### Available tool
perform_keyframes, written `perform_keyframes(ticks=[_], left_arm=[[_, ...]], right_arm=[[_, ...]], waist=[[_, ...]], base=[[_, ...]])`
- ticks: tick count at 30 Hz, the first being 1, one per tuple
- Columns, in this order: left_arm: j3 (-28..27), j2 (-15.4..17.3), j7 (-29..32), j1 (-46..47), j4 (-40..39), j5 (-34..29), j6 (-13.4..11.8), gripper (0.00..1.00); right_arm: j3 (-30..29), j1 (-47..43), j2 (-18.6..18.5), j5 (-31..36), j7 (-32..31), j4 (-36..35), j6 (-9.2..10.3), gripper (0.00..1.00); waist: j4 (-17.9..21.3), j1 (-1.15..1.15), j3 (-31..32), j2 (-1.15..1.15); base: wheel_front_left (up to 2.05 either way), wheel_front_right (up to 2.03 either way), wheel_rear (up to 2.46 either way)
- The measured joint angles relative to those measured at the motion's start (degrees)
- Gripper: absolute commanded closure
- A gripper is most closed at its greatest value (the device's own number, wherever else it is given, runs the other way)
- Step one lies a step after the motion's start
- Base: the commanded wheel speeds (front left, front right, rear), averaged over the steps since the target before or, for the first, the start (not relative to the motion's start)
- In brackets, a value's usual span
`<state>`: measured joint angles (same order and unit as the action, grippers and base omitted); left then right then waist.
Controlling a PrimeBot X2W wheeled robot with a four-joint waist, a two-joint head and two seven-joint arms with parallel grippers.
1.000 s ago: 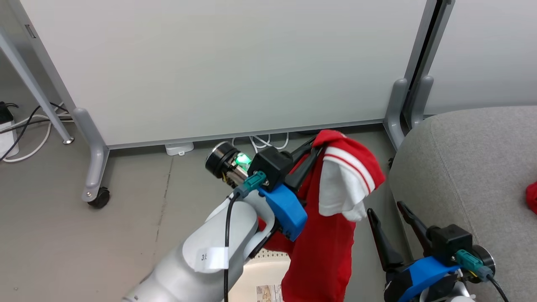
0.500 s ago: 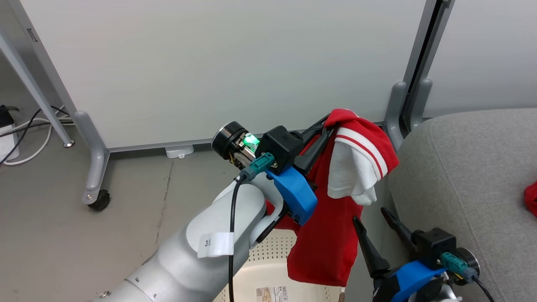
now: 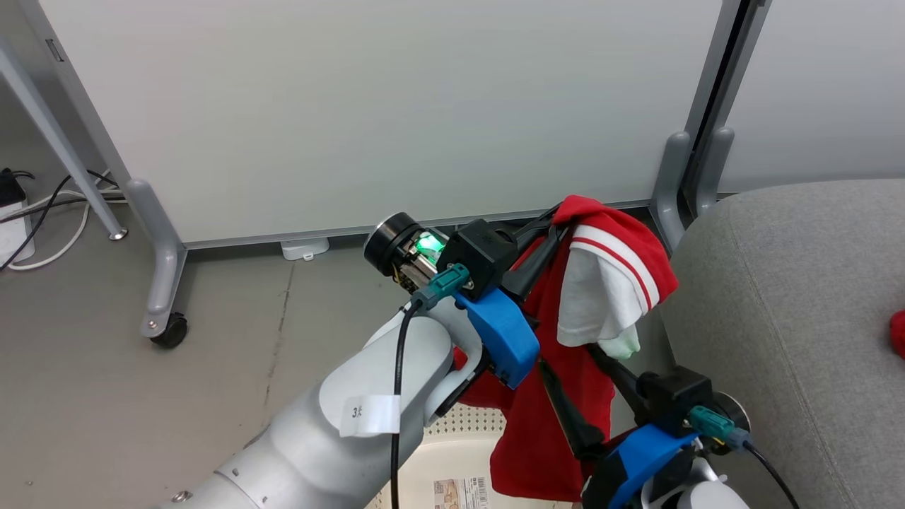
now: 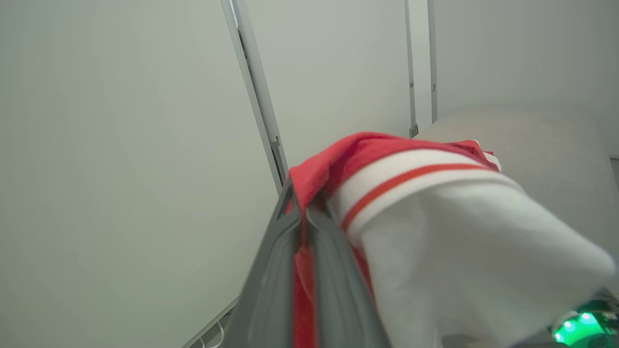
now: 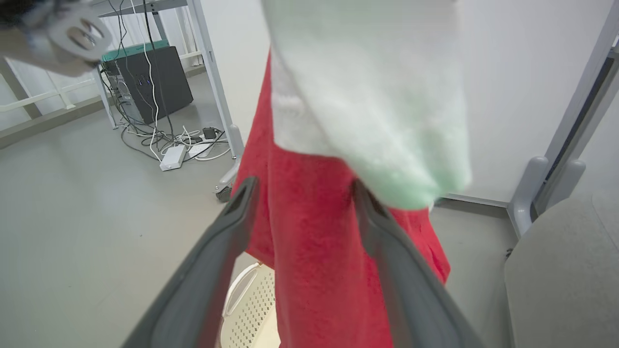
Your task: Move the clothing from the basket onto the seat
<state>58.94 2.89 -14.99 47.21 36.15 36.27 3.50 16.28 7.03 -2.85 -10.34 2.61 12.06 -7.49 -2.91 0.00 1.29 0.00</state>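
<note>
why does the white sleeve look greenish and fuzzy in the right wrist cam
Right wrist view: the white sleeve hangs close to the lens, so it is out of focus; its green tint likely comes from the green light on the right wrist. Left wrist view: the sleeve and the near fingers are soft too. Head view: sharp, evenly lit.

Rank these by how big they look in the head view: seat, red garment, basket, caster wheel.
1. seat, largest
2. red garment
3. basket, only partly in frame
4. caster wheel, smallest
</note>
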Motion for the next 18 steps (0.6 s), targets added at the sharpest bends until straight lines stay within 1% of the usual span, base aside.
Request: perform_keyframes(ticks=[4, 12, 18], left_arm=[[0.66, 0.0, 0.0, 0.08, 0.04, 0.34, -0.01, 1.0], [1.76, 0.0, 0.0, 0.41, -0.01, 1.24, -0.25, 1.0], [2.77, 0.01, 0.0, 0.62, -0.13, 2.03, -0.42, 1.0]], right_arm=[[1.85, 3.19, 0.0, -0.3, 0.35, 2.46, 0.0, 0.0], [1.11, 8.84, 0.0, 1.7, 1.68, 9.02, 0.0, 0.0], [1.77, 12.27, -0.02, 1.4, 2.18, 14.77, 0.0, 0.0]], waist=[[-0.26, 0.0, -0.07, 0.0], [-0.79, 0.0, -0.03, 0.0], [-1.06, 0.0, 0.08, 0.0]], base=[[0.0, 0.0, 0.0], [0.0, 0.0, 0.0], [0.0, 0.0, 0.0]])
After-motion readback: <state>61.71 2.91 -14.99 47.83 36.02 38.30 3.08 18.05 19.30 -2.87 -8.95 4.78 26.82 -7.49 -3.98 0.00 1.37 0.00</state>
